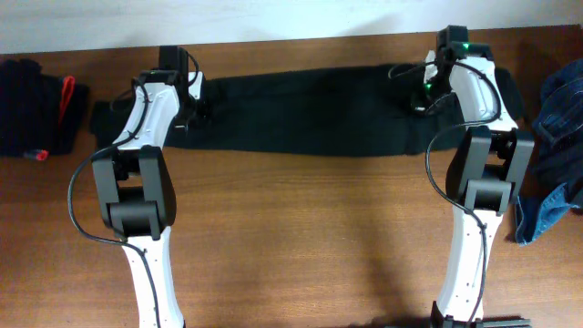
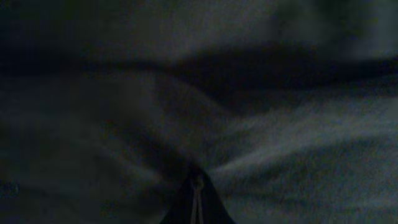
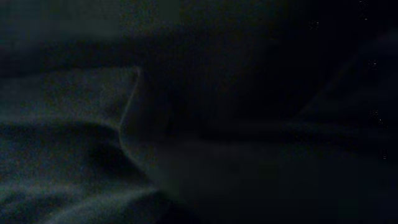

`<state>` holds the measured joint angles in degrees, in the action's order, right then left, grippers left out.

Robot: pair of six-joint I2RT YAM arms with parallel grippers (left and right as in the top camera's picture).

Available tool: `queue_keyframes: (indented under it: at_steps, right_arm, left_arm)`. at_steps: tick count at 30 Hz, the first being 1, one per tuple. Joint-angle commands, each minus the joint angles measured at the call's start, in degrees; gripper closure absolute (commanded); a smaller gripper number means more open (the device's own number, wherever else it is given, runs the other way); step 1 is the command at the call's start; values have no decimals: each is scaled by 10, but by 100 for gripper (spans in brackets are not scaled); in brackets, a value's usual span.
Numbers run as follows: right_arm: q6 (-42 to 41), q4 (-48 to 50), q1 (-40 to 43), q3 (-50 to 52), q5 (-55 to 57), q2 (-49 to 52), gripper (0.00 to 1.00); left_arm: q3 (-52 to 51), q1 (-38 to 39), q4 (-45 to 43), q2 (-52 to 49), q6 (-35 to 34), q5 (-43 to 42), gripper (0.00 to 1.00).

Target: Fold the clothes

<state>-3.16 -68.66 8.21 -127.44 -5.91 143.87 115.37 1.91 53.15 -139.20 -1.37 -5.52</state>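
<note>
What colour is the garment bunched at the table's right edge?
The garment is blue denim; the overhead view shows it best.

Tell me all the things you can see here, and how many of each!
black jeans: one, black, stretched sideways across the far part of the table
dark clothes pile: one, black or dark navy, far left edge
red bits: two, red, on that pile; too small to name
blue denim: one heap, blue, right edge
table: one, brown wood, under everything
left arm and right arm: two, white and black, reaching from the near edge to the jeans
left gripper: one, black, shut on the jeans' left end
right gripper: one, black, shut at the jeans' right end; whether it holds cloth is hidden
</note>
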Motion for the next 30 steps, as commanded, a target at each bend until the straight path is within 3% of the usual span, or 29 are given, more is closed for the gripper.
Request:
queue_keyframes:
  at_steps: [1, 16, 25, 30]
  right_arm:
    - [-3, -42, 0, 3, 7, 21, 96]
    - [-7, -213, -31, 5, 5, 21, 96]
    - [-7, -233, -56, 5, 5, -2, 96]
    - [-7, -231, -59, 4, 5, -64, 96]
  left_arm:
    - [-10, -2, 52, -33, -10, 9, 100]
    - [-10, -2, 312, -33, -32, 27, 99]
    - [-10, -2, 345, -22, -34, 43, 99]
    - [-10, -2, 321, 57, -44, 42, 100]
